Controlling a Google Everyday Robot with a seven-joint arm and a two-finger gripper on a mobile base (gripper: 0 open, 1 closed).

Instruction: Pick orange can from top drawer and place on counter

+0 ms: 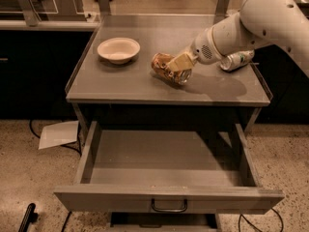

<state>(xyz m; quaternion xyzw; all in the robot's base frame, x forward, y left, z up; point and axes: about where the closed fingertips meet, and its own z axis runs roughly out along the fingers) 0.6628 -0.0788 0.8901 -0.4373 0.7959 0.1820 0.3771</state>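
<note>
The orange can is tilted on its side at the middle of the counter, at or just above the surface. My gripper reaches in from the right, and its beige fingers are opening at the can's right end. The top drawer is pulled fully out below the counter, and its inside shows nothing in it. Its front panel carries a small dark handle.
A white bowl stands on the counter's left part. A silver-and-green can lies on its side near the right rim, behind my arm. Dark-fronted benches flank the table. A sheet of paper and cables lie on the floor at left.
</note>
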